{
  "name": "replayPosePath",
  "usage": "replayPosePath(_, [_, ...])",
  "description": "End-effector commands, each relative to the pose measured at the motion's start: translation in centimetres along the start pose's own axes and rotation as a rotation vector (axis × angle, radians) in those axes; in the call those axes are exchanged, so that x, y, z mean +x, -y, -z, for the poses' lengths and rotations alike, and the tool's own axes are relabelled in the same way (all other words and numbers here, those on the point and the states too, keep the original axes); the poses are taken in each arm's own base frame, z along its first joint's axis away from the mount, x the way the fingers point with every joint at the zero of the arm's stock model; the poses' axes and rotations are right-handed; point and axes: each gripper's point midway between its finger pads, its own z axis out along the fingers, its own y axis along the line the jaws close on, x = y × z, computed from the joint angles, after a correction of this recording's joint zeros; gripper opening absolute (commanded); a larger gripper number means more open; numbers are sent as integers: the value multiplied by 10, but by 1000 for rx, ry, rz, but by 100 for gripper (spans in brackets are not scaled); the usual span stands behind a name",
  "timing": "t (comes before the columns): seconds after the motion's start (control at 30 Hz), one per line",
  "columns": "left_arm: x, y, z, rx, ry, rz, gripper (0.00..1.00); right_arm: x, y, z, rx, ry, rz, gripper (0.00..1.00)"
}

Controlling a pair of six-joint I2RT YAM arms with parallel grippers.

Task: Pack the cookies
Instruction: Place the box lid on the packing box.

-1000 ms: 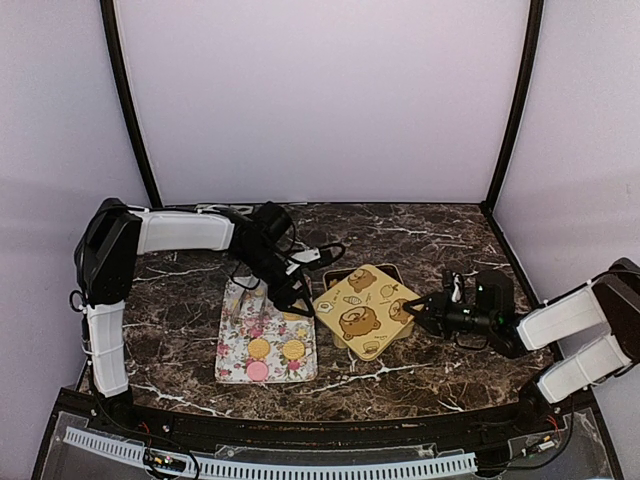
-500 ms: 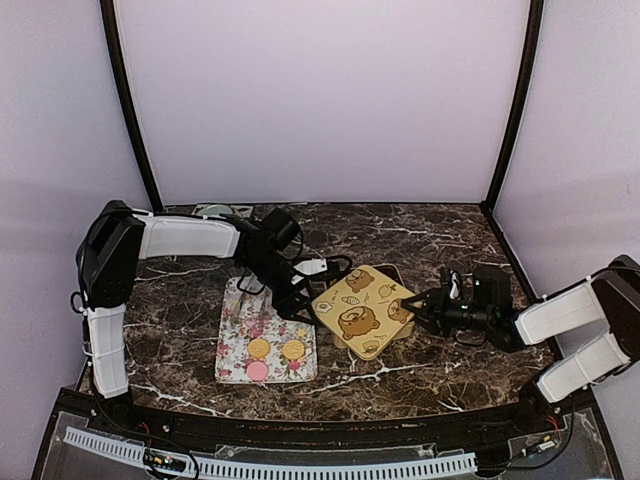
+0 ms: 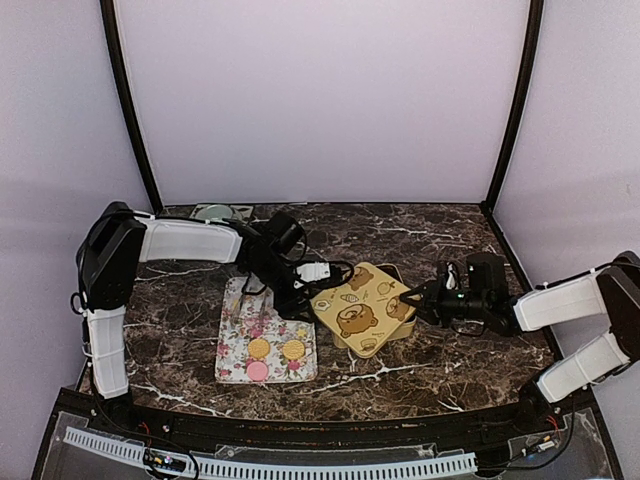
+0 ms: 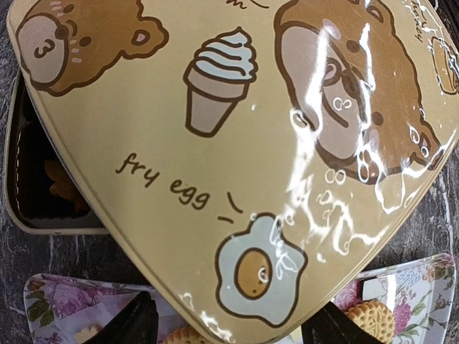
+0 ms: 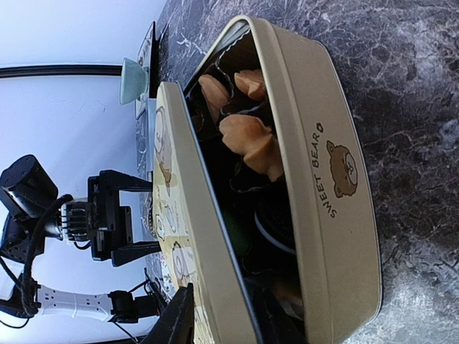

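Note:
A gold lid with bear drawings lies tilted over the gold tin, raised on its right side. My right gripper is shut on the lid's right rim, one finger outside it and the other under it. Dark paper cups in the tin hold golden-brown cookies. My left gripper is open, with a finger on each side of the lid's left corner. Cookies lie on the flower-patterned tray: at least three golden and one pink.
A pale green bowl stands at the back left by the wall. A white plug and black cables hang by my left wrist. The tray's far edge lies under my left gripper, with a gap to the tin's left side.
My left gripper has stayed at the lid's left corner. My right wrist has moved a little with the lid's right rim in it.

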Motion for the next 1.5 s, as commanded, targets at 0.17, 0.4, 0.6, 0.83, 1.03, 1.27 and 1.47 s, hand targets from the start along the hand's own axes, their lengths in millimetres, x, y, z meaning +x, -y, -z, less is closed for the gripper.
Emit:
replayPosePath(0.17, [-24,2,19,-97,50,-111,68,-15,-15,-1,-27,-6,5,26])
replayPosePath(0.4, [-45,-4,38,-148,117,-130,65,-22,-15,-3,-41,-13,-29,22])
replayPosePath(0.6, [-45,-1,34,-125,118,-127,65,-25,-16,-4,-21,-17,-7,23])
replayPosePath(0.83, [-38,-6,25,-132,92,-122,65,-30,-14,-7,15,-22,23,28])
replayPosePath(1.03, [-39,-7,24,-137,94,-127,65,-28,3,-4,83,-42,46,45])
replayPosePath(1.27, [-39,-8,22,-138,95,-126,65,-32,3,7,151,-37,122,62])
replayPosePath(1.47, [-39,-9,21,-138,92,-132,65,-42,12,21,316,-39,235,63])
